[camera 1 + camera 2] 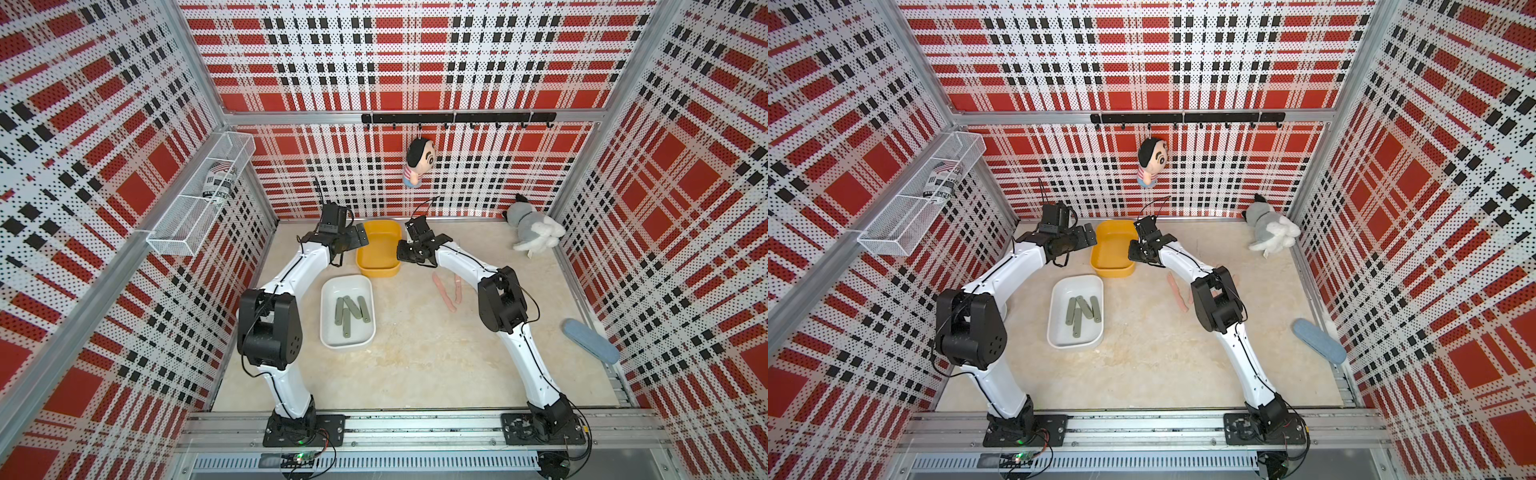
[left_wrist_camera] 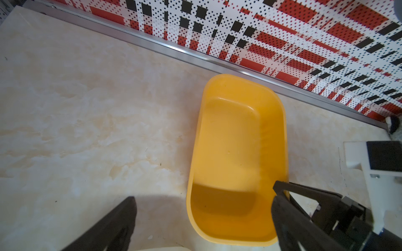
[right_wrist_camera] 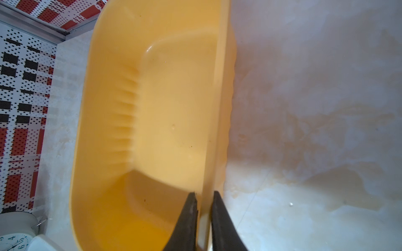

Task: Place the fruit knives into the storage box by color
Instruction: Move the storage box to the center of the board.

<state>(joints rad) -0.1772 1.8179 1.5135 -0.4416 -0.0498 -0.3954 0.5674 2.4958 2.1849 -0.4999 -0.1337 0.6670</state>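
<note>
The yellow storage box (image 1: 379, 272) (image 1: 1113, 272) stands empty near the back wall. My right gripper (image 1: 401, 251) (image 3: 204, 196) is shut on its right wall, one finger inside and one outside. My left gripper (image 1: 360, 237) (image 2: 203, 201) hangs open over the box's left rim (image 2: 191, 195), holding nothing. Just in front stands a white storage box (image 1: 348, 343) (image 1: 1075, 344) with several olive fruit knives (image 1: 352, 309) (image 1: 1084, 309) lying in it. Several pink fruit knives (image 1: 444, 291) (image 1: 1177, 293) lie on the table beside my right forearm, which partly hides them.
A grey and white plush toy (image 1: 534, 230) lies in the back right corner. Along the right wall lies a blue oblong pad (image 1: 590, 340). A doll (image 1: 419, 162) hangs from the hook rail, and a wire basket (image 1: 199, 199) is on the left wall. A clock (image 3: 13, 239) stands near the boxes.
</note>
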